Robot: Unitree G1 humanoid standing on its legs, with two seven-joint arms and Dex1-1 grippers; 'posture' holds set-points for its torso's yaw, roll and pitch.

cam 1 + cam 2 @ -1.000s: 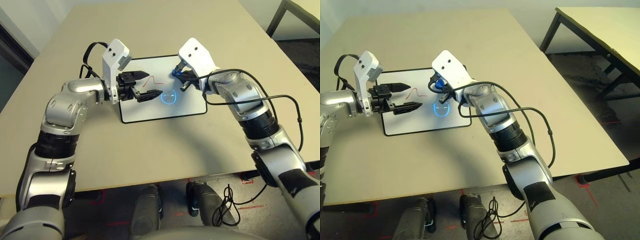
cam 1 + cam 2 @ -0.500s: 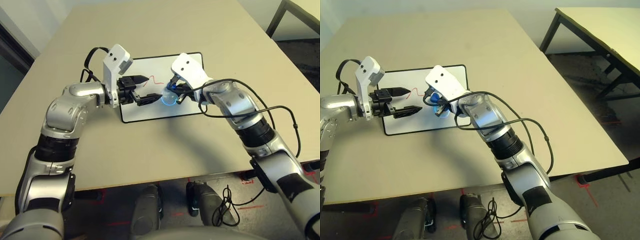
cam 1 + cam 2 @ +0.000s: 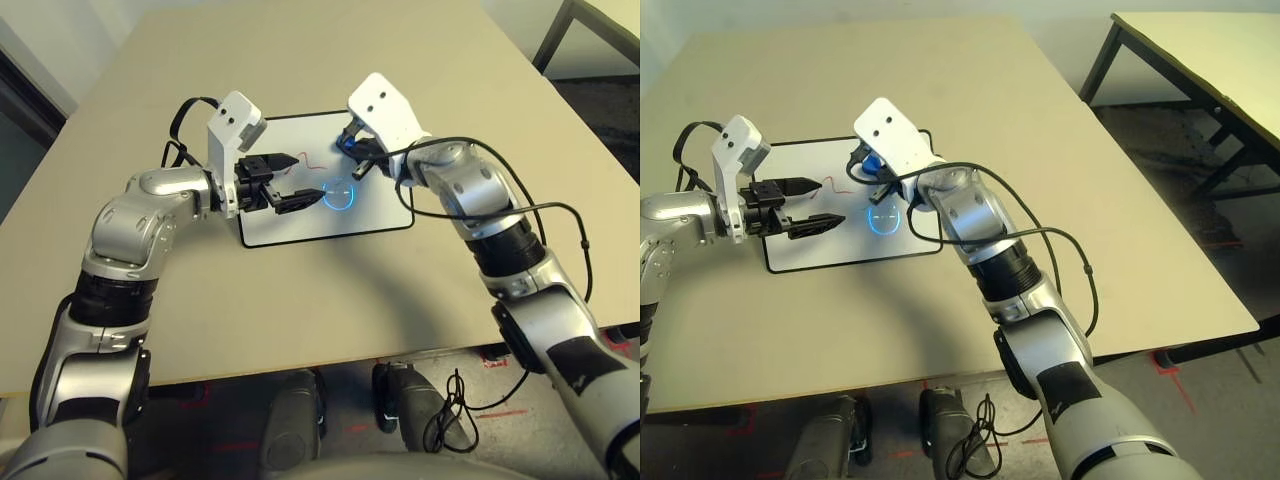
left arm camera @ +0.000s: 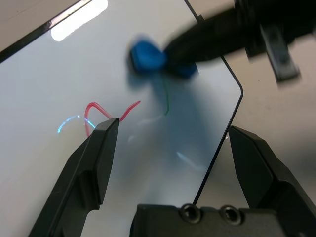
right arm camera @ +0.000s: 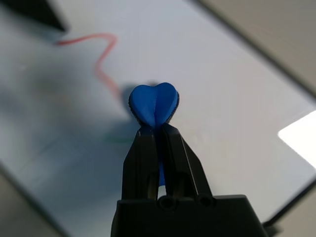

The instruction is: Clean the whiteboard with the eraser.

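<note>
The whiteboard (image 3: 300,218) lies flat on the tan table, with a red squiggle (image 3: 314,160) on it and a light-blue ring (image 3: 338,194) of light reflected in it. My right gripper (image 3: 352,150) is shut on the blue eraser (image 3: 345,143), holding it over the board's far right part; in the right wrist view the eraser (image 5: 154,102) sticks out past the fingertips (image 5: 148,143), just beyond the red line. My left gripper (image 3: 303,176) hovers open over the board's left half with nothing between its fingers (image 4: 103,143). In the left wrist view the eraser (image 4: 146,56) is near a thin green mark (image 4: 166,101).
The tan table (image 3: 300,330) has free room all around the board. A black cable (image 3: 560,200) loops off my right forearm. A second table (image 3: 1200,50) stands to the far right across a gap of floor.
My right gripper swept the eraser toward the blue ring half a second ago and has moved back to the board's far right part. The left gripper has barely moved.
</note>
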